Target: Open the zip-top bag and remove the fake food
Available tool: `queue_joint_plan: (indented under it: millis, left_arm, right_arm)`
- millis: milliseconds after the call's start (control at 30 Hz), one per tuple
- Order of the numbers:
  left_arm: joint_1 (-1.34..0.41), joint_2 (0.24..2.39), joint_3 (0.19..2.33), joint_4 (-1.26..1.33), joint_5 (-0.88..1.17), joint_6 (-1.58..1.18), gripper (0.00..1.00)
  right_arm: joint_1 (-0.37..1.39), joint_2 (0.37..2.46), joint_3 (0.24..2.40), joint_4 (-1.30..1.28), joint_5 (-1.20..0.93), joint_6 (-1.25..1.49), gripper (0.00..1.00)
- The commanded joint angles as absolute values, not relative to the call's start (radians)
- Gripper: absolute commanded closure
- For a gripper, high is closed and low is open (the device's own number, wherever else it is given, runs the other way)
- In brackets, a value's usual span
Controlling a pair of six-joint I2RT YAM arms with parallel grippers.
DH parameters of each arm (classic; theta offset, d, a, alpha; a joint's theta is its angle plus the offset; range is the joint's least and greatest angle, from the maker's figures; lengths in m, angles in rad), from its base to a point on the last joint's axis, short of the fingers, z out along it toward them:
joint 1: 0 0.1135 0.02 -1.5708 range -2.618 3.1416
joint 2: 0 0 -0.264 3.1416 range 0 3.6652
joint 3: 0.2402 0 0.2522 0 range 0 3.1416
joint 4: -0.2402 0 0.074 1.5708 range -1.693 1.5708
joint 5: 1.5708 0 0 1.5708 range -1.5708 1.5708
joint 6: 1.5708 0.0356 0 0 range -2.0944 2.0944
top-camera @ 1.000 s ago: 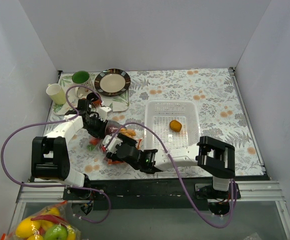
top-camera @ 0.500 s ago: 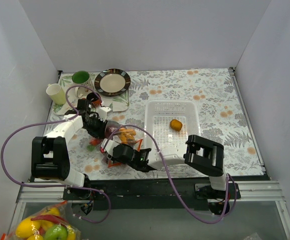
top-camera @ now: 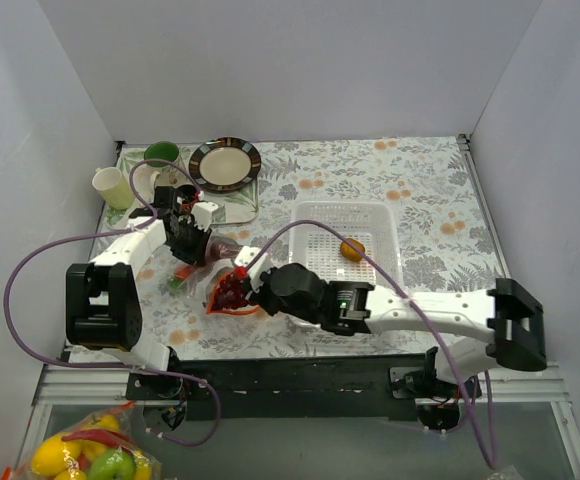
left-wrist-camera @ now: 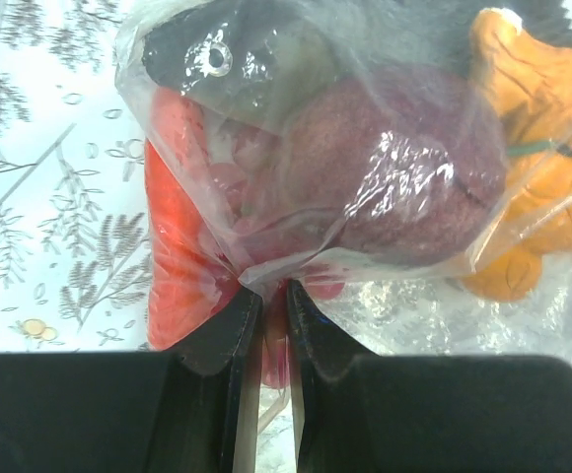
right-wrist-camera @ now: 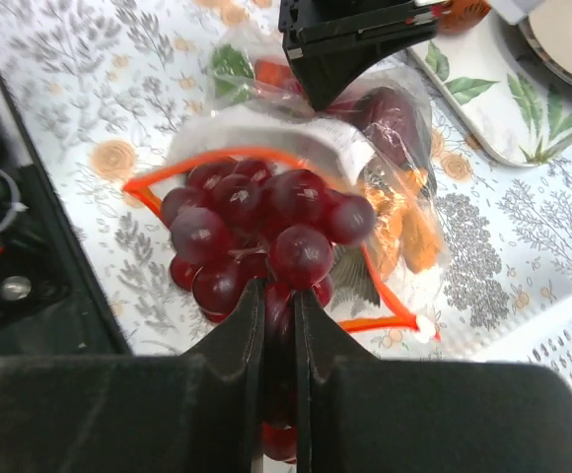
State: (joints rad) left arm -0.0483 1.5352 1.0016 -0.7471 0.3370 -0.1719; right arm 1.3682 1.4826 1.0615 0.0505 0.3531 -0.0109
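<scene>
The right gripper (right-wrist-camera: 279,296) is clamped on the grape bunch (right-wrist-camera: 266,236): its two fingers pinch the lower grapes, and only a narrow slot shows between them. Directly ahead of these fingers the zip-top bag (right-wrist-camera: 296,138) lies on the table (right-wrist-camera: 118,59) with its mouth open. The red-orange zip strip (right-wrist-camera: 168,168) loops around the bunch. You cannot tell from the views whether the grapes are clear of the mouth.

The left gripper (left-wrist-camera: 264,296) is closed on a fold of the bag's clear plastic, at the end opposite the right gripper. The film is drawn taut from that pinch point. Just beyond the left fingertips, inside the bag, you will find:
- a dark purple rounded piece (left-wrist-camera: 394,168), nearest the tips;
- the grey fish (left-wrist-camera: 266,39), behind it;
- orange pieces (left-wrist-camera: 523,118), to the right;
- a red piece (left-wrist-camera: 173,256), to the left.

In the top view, the orange fruit (top-camera: 350,250) lies in the perforated basket (top-camera: 310,215) — beside the right arm and well apart from both grippers.
</scene>
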Motion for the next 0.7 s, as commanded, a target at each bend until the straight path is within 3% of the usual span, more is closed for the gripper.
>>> queue_joint_plan:
  millis: [0,100,333,500,567,633,667]
  left_arm:
    - [-0.031,1.545,1.042,-0.727,0.285,-0.184,1.0]
    - [-0.031,1.543,1.031,-0.73,0.291,-0.183,1.0]
    - [-0.031,1.542,1.014,-0.742,0.313,-0.183,1.0]
    - [-0.031,1.532,1.015,-0.765,0.331,-0.186,1.0]
    - [-0.031,1.528,1.008,-0.767,0.328,-0.183,1.0]
    - [-0.029,1.525,1.003,-0.77,0.327,-0.176,1.0]
    - [-0.029,1.526,1.002,-0.77,0.325,-0.176,1.0]
  right_arm:
    - [1.367,1.327,0.993,-0.024,0.353,0.083,0.99]
    - [1.367,1.217,0.95,-0.07,0.44,0.112,0.99]
    - [1.338,0.991,0.83,-0.13,0.897,0.181,0.99]
    - [1.162,1.011,0.825,-0.26,0.985,0.323,0.99]
    - [1.111,1.06,0.842,-0.304,0.941,0.351,0.7]
    - [1.057,1.141,0.896,-0.377,0.867,0.382,0.33]
    - [1.057,1.17,0.926,-0.411,0.862,0.399,0.24]
